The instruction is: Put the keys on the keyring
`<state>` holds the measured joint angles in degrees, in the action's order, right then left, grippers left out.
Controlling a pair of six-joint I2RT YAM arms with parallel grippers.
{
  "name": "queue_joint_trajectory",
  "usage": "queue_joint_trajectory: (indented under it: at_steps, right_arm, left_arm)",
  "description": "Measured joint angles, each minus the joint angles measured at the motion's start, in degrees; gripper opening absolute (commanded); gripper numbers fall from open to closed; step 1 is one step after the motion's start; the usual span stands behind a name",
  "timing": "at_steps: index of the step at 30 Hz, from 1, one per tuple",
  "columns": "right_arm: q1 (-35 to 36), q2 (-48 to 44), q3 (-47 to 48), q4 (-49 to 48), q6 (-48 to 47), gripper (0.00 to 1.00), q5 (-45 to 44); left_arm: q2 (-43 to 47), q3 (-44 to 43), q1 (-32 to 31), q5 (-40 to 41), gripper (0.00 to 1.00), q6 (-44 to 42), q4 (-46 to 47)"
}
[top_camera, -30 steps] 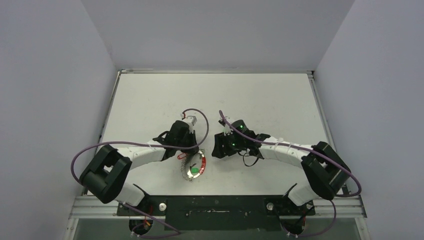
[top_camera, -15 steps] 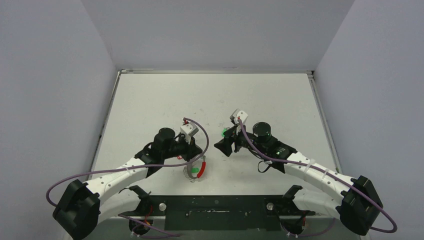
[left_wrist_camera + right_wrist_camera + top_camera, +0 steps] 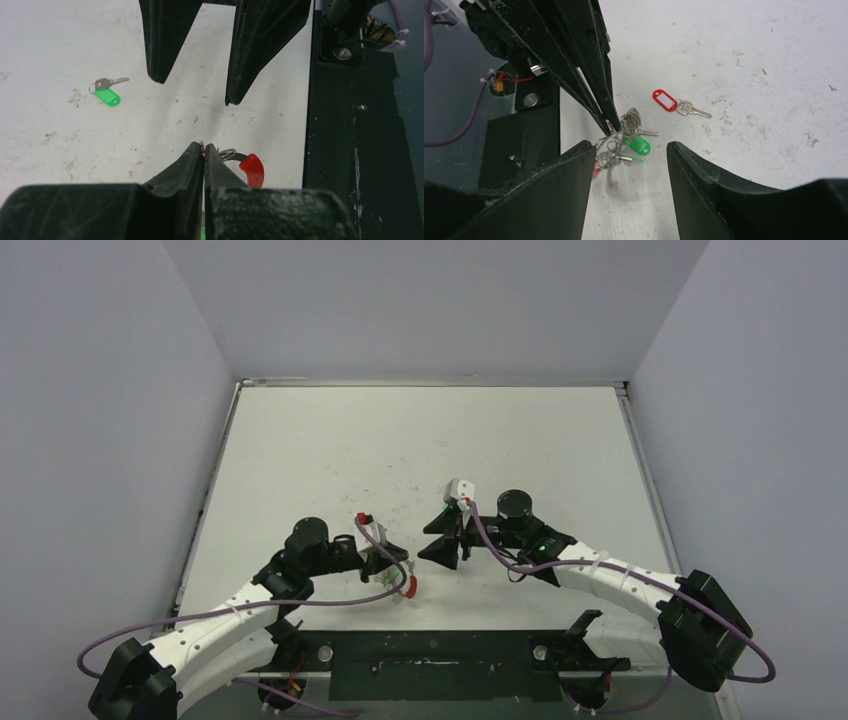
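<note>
The left gripper (image 3: 204,149) was clamped on a loop of the keyring (image 3: 251,170). The right gripper (image 3: 630,147) faced it, jaws apart

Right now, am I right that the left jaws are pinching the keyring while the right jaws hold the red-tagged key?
Not quite: the right jaws stand open and empty; the red-tagged key lies loose on the table, as the right wrist view shows. The left jaws do pinch the keyring.

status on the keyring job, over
Left gripper shut on keyring. Right gripper open, facing it. Red-tag key, one green-tag key loose on table. No obstruction seen.
</note>
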<state>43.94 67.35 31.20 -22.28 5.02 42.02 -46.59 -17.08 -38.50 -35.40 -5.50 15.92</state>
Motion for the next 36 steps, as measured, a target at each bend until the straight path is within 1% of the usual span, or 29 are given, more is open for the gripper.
queue_joint_trajectory:
  at_steps: [7,13,20,24,27,31,33,36]
  right_arm:
    - [2.03,0.15,0.02,-0.46,-4.2,0.51,2.16]
    - [2.67,0.2,0.02,0.26,-6.8,0.48,2.16]
    - [3.32,2.62,0.02,1.6,-8.92,0.48,1.7]
    - [4.61,4.48,0.02,3.19,-9.97,0.49,0.79]
    - [5.2,5.22,0.15,3.74,-10.25,0.51,0.35]
    - [6.12,5.75,0.72,4.0,-10.36,0.5,-1.31]
    - [6.91,6.08,1.38,4.13,-10.34,0.48,-2.69]
    - [8.37,7.28,2.91,4.46,-10.36,0.39,-4.74]
  left_arm:
    - [0.39,0.7,-0.63,-2.25,0.0,-2.49,4.63]
    - [0.2,2.38,-0.83,-1.36,0.0,-2.91,6.99]
    - [-0.94,4.2,-0.98,0.52,0.0,-2.71,12.35]
    - [-1.44,4.37,-1.31,0.92,0.0,-2.73,13.46]
    - [-1.66,4.48,-1.44,1.03,0.0,-2.71,13.9]
    - [-1.88,4.48,-1.57,1.03,0.0,-2.73,14.25]
    - [-1.99,4.48,-1.6,1.03,0.0,-2.71,14.36]
    - [-2.19,4.48,-1.73,1.03,0.0,-2.71,14.6]
